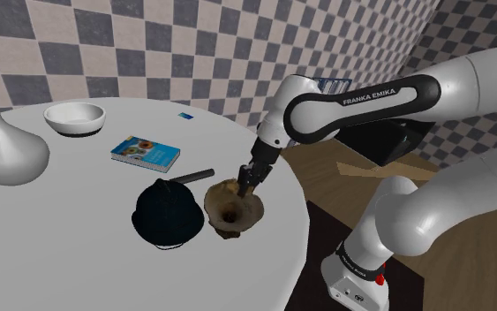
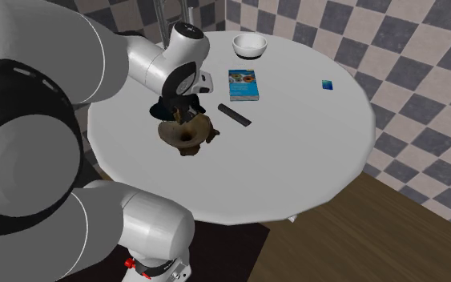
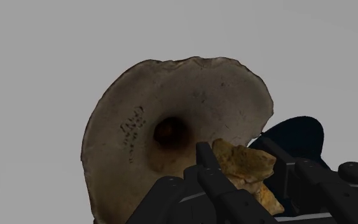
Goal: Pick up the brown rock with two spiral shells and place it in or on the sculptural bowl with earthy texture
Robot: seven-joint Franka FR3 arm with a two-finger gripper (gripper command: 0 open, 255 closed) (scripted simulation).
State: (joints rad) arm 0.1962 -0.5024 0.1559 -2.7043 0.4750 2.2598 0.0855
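Observation:
The earthy brown sculptural bowl (image 1: pixel 229 212) (image 2: pixel 185 138) (image 3: pixel 133 121) stands on the round white table (image 1: pixel 79 256) near its edge by the stand. It is funnel-shaped with a dark hole at its centre. My gripper (image 1: pixel 245 183) (image 2: pixel 181 118) (image 3: pixel 236 158) hangs just above the bowl's rim, on the side towards the arm. It is shut on the brown rock (image 3: pixel 244 167), a rough tan lump clasped between the two black fingers. In the wrist view the rock overlaps the bowl's edge. Its spiral shells cannot be made out.
A black hat-like object (image 1: pixel 167 214) touches the bowl on the shoulder view's left. A black bar (image 1: pixel 193 177) (image 2: pixel 235 114), a blue book (image 1: pixel 146 152) (image 2: pixel 243 84), a white bowl (image 1: pixel 74 117) (image 2: pixel 249 45), a white vase (image 1: pixel 3 146) and a small blue card (image 2: pixel 328 83) lie farther off.

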